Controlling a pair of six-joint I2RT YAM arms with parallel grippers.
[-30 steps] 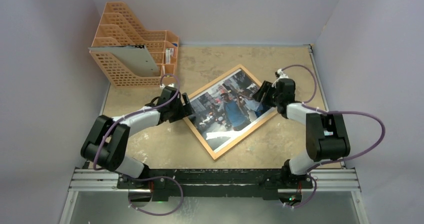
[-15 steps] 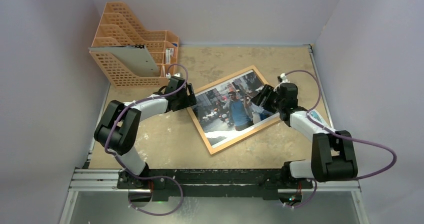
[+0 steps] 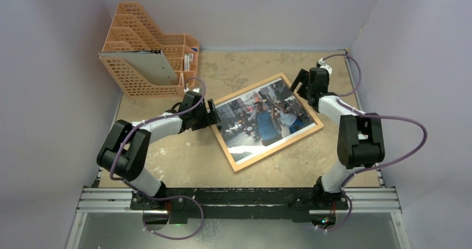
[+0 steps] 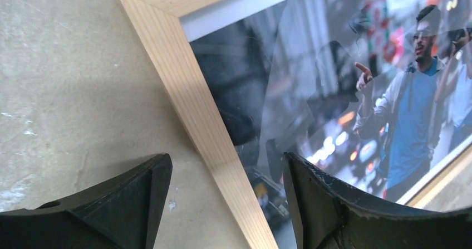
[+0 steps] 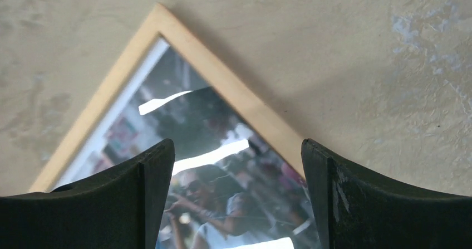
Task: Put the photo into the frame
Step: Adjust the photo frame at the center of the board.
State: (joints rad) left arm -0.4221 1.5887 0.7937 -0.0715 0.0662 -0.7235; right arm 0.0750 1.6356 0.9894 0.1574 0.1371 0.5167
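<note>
The frame (image 3: 278,150) is pale matt wood, the photo (image 3: 266,121) glossy with glare. The table (image 3: 250,65) looks rough and mottled. At ten o'clock, the rack (image 3: 131,79) is orange perforated plastic.

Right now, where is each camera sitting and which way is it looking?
Top camera: above and behind the arms, looking down at the table; shows both arms, the left gripper and right gripper at the frame.
Left wrist: rides the left arm, looks down at the frame's side rail; its open fingers straddle it.
Right wrist: rides the right arm, looks down at a frame corner between its open fingers.
Shared: all three see the frame and the photo.
</note>
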